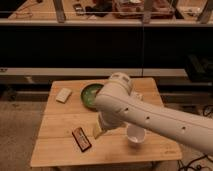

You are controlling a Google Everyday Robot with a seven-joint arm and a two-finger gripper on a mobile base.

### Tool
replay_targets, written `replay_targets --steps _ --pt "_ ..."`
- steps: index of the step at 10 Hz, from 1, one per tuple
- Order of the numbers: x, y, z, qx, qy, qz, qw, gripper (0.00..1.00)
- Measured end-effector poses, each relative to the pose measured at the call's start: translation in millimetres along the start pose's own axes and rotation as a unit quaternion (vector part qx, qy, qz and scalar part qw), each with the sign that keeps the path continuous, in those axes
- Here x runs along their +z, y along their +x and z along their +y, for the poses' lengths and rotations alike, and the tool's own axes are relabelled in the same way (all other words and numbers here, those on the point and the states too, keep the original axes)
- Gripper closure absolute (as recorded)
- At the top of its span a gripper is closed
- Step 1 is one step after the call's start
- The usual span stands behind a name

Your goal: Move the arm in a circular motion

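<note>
The arm [150,112] reaches in from the right edge of the desk [55,145], long axis running lower right to upper left, elbow over the desk's back middle, beside the green plate [89,95]. The gripper [100,131] hangs below the elbow over the desk centre; fingers' state: cannot tell. Nothing visibly held. A white cup [135,134] sits just right of the gripper, a dark red packet [81,138] just left. Circling likely needs clearance from both.
</note>
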Motion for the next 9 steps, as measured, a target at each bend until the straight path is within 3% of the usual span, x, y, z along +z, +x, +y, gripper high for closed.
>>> replay_targets --steps 1,2,3,4,6,7,9 --pt "6 14 -21 -0.035 0.013 0.006 0.9993 0.25" --pt "13 35 -31 -0.069 0.01 0.018 0.9974 0.25" --pt "18 47 -32 -0.085 0.001 0.023 0.9961 0.25" --pt "23 65 -27 -0.103 -0.02 0.03 0.994 0.25" --pt "32 96 -11 -0.119 -0.052 0.038 0.9908 0.25" --pt "38 111 -6 -0.118 -0.054 0.039 0.9907 0.25" --pt "49 152 -5 -0.114 -0.04 0.048 0.9915 0.25"
